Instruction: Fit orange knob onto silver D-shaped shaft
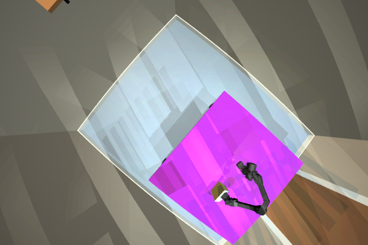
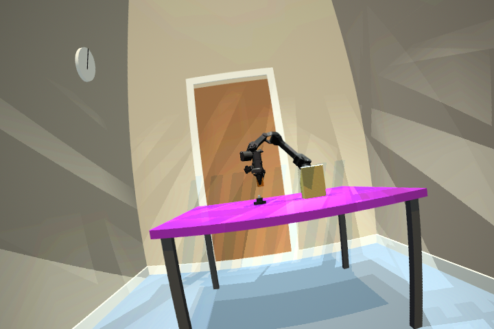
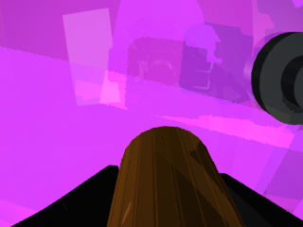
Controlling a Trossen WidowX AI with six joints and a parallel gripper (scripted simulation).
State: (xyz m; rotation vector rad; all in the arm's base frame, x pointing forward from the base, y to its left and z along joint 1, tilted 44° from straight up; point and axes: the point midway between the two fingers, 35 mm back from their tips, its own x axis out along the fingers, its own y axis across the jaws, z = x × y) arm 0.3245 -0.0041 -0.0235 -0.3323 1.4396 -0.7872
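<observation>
The orange knob (image 2: 260, 184) (image 3: 168, 184) is held in the air, its ribbed side facing the wrist camera. My gripper (image 2: 259, 180) (image 3: 167, 179) is shut on it, one black finger on each side. The dark round pedestal (image 2: 259, 201) (image 3: 272, 80) stands on the table, below the knob in the exterior view with a gap between them. In the wrist view it is at the right edge, partly cut off, to the right of the knob. The silver shaft (image 2: 259, 196) stands up from it; its flat side is not discernible. The knob's hole is hidden.
A tall olive-yellow block (image 1: 218, 187) (image 2: 313, 183) stands on the magenta table (image 1: 204, 161) (image 2: 216, 218) beside the arm's base (image 1: 225, 197) (image 2: 302, 161). In the top view the arm bends out over the table and covers the pedestal. Patchy shadows and reflections cross the table.
</observation>
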